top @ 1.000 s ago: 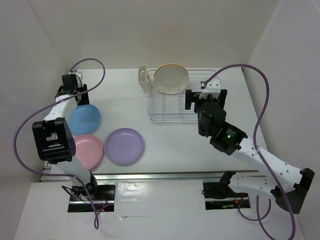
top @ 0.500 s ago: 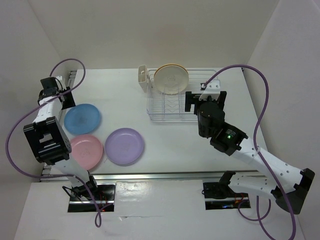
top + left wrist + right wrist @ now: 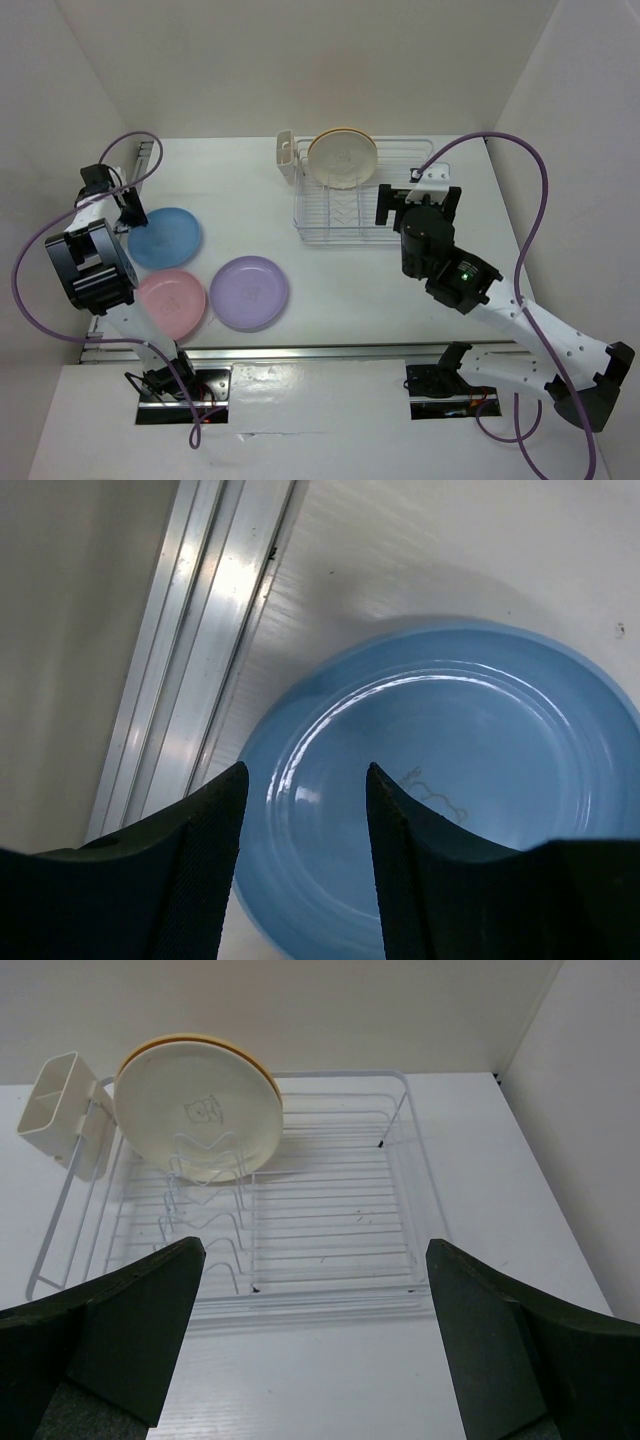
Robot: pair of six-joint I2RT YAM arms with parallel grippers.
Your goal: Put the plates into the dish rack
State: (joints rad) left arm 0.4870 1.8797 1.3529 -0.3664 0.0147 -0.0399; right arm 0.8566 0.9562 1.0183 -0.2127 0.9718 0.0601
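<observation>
The light blue plate [image 3: 165,238] lies flat at the table's left, with the pink plate [image 3: 172,302] and the lilac plate [image 3: 250,292] in front of it. The cream plate [image 3: 343,157] stands upright in the dish rack [image 3: 360,222], with the yellow-orange plate's rim [image 3: 268,1072] just behind it. My left gripper [image 3: 126,214] is open at the blue plate's left edge. In the left wrist view its jaws [image 3: 305,815] straddle the blue plate's [image 3: 460,780] rim without closing on it. My right gripper [image 3: 417,204] is open and empty just in front of the rack [image 3: 330,1210]. The cream plate [image 3: 195,1105] also shows there.
A white cutlery holder [image 3: 286,157] hangs on the rack's left end, also seen in the right wrist view [image 3: 55,1100]. An aluminium rail [image 3: 190,650] runs along the table's left edge beside the blue plate. White walls enclose the table on three sides.
My left gripper swung left from the far side of the blue plate and came down at its left edge. My right arm shifted slightly to the right.
</observation>
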